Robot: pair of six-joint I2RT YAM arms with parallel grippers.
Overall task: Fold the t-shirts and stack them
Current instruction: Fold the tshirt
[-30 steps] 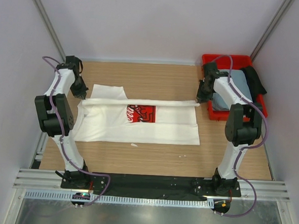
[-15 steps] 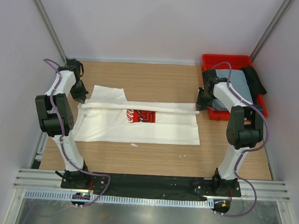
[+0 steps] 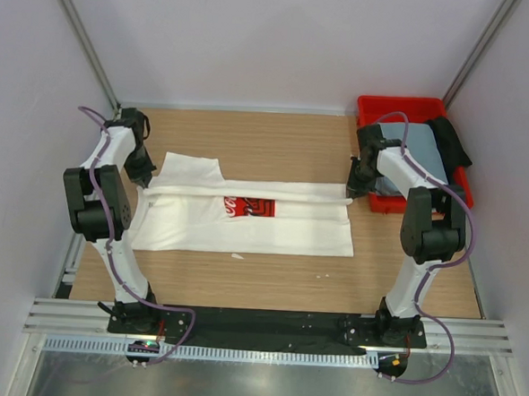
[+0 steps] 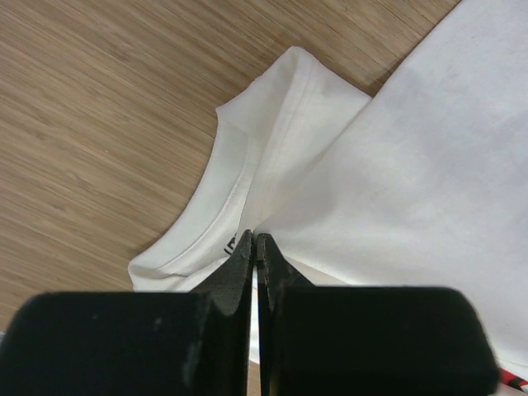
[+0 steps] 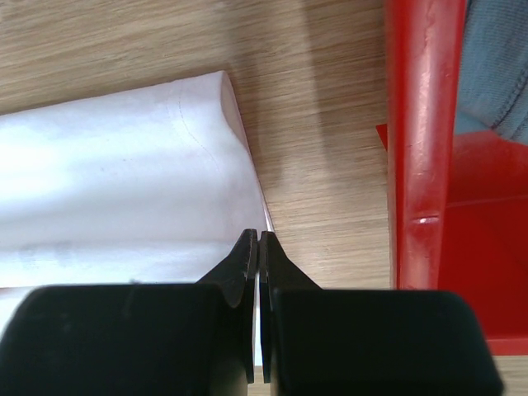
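On the table (image 3: pixel 277 145), left gripper (image 4: pixel 254 241) and right gripper (image 5: pixel 258 238) pinch the white t-shirt (image 3: pixel 280 235) ends.

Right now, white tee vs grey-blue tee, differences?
The white t-shirt lies spread on the table; the grey-blue t-shirt sits bunched in the red bin. White shows a red print; grey-blue looks plain. The left gripper and right gripper pinch the white one; nothing grips the grey-blue.

I can read nothing: the red print (image 3: pixel 249 206) on the white t-shirt (image 3: pixel 244 231) is too small, partly covered by a fold.
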